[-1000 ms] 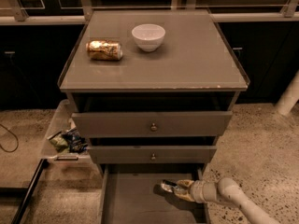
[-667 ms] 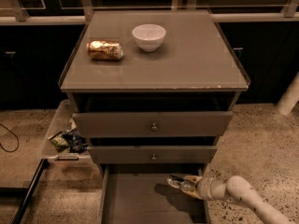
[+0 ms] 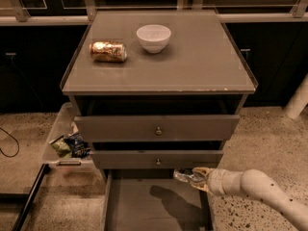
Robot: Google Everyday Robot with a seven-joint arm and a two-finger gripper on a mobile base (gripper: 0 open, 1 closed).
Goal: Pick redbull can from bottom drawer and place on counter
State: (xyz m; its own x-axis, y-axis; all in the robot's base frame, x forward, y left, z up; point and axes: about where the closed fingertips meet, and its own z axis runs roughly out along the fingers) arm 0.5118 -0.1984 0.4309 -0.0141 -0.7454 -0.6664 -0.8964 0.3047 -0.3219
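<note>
Silver and slim, the redbull can (image 3: 179,175) sits sideways, clasped by the tool (image 3: 189,176) over the bottom drawer (image 3: 139,208).

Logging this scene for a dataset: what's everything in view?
counter: one, grey-brown, cabinet top
gold can: one, lying on counter, left rear
bowl: one, white, on counter beside gold can
upper drawers: two, grey-brown, under counter
bottom drawer: one, grey-brown, pulled out, lowest
tray: one, pale, left of cabinet
snack bags: a few, green and blue, in tray
redbull can: one, silver, in gripper
gripper: one, tan, over bottom drawer, shut on redbull can
arm: one, white, entering from lower right
</note>
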